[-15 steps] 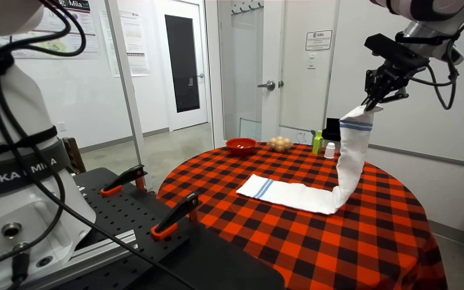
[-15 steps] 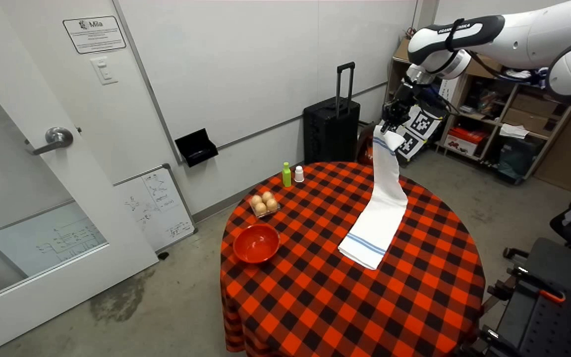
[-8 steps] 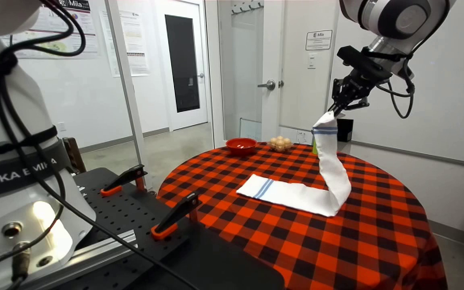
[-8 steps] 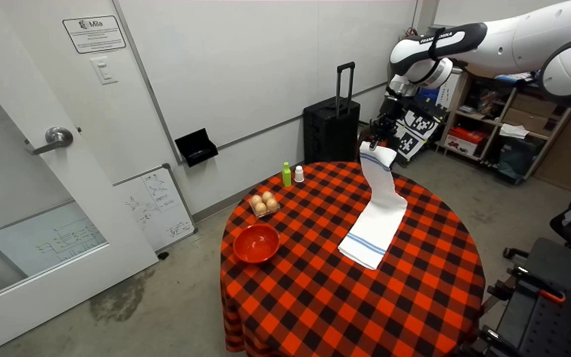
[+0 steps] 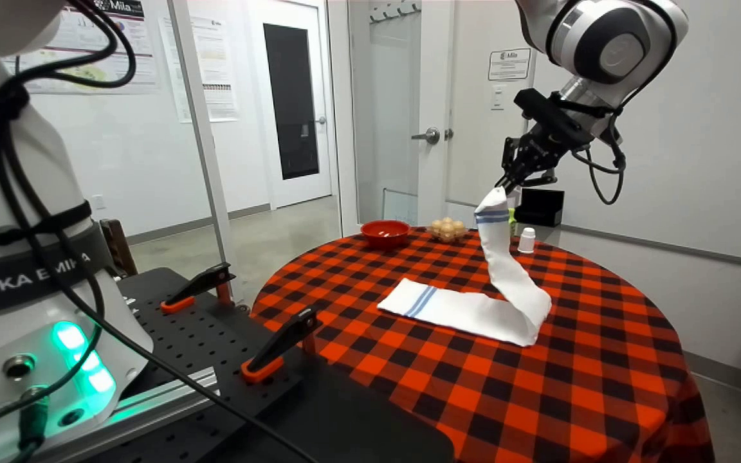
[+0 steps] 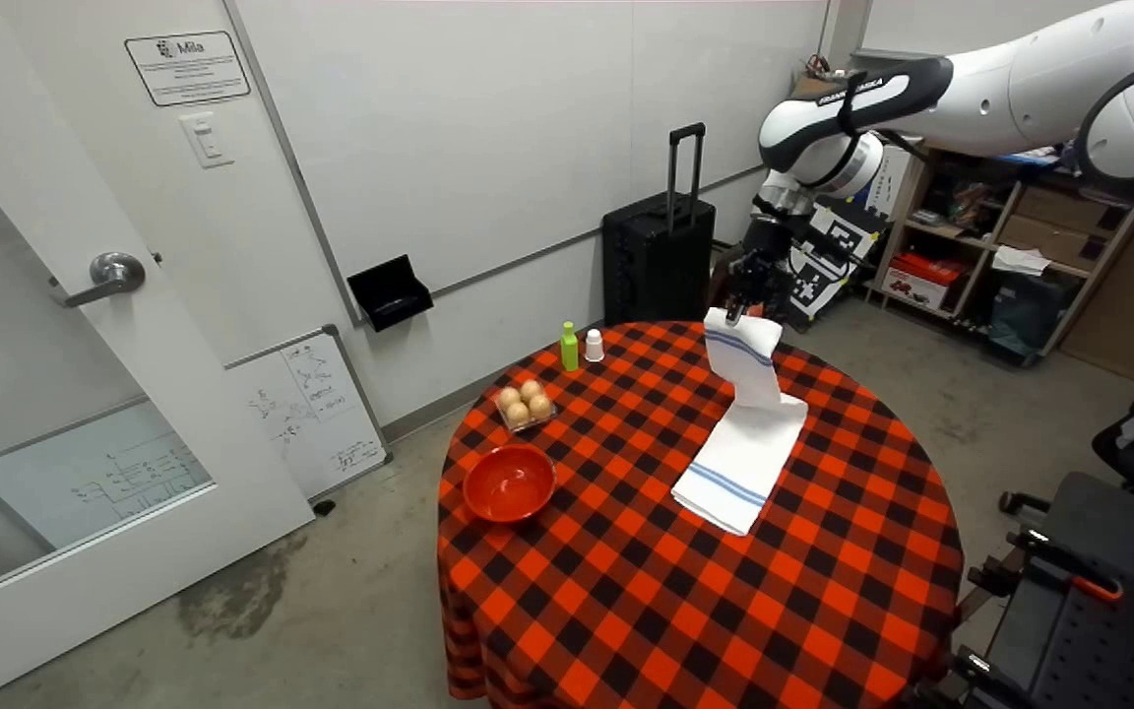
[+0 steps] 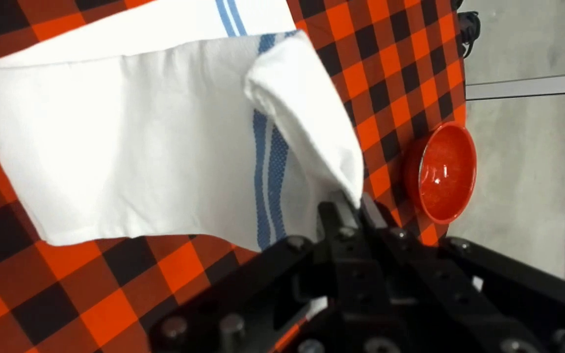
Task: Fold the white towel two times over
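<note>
Gripper (image 7: 357,211) pinches raised end of towel (image 6: 752,438), other end flat on tbl (image 5: 576,386); prob best to carry it low twd flat end's stripes (image 5: 421,302), match edges, then release w/o dragging bottom layer.

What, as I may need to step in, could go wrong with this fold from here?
The claw pinches the towel at its end, where a flap is curled over; that flap might land crumpled.
In the wrist view, the lower layer shows past one side of the raised part, so the edges could land misaligned.
Nothing visible pins that layer to the table, so pulling too far might drag it.
</note>
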Motion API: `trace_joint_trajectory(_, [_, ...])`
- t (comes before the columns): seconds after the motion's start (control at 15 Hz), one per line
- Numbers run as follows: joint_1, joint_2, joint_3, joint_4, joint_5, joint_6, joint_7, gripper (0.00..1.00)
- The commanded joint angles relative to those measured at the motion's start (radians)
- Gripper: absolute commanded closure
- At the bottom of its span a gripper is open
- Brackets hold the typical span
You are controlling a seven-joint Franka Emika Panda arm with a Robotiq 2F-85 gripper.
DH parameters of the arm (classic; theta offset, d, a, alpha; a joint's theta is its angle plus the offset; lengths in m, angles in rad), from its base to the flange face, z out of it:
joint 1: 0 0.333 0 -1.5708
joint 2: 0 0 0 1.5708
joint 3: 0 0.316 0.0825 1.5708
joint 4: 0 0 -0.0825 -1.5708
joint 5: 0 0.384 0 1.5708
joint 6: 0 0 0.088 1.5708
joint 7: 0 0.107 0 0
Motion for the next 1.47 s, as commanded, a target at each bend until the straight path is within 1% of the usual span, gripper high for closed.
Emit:
trace_joint_trajectory(0.0, [0.000, -0.034, 0.018, -0.100, 0.020, 0.076, -0.019, 0.99])
trace_joint_trajectory(0.33, [0.007, -0.020, 0.041, -0.239, 0.019, 0.305, -0.068, 0.99])
trace_joint_trajectory(0.4, [0.046, -0.018, -0.010, -0.250, 0.062, 0.326, -0.095, 0.99])
trace_joint_trajectory(0.53, [0.055, -0.015, -0.018, -0.282, 0.073, 0.352, -0.113, 0.99])
trace_joint_trajectory(0.8, [0.073, -0.051, -0.051, -0.370, 0.048, 0.296, -0.157, 0.99])
trace_joint_trajectory(1.07, [0.112, -0.116, -0.095, -0.447, 0.000, 0.212, -0.166, 0.99])
trace_joint_trajectory(1.4, [0.165, -0.203, -0.128, -0.476, -0.046, 0.139, -0.174, 0.99])
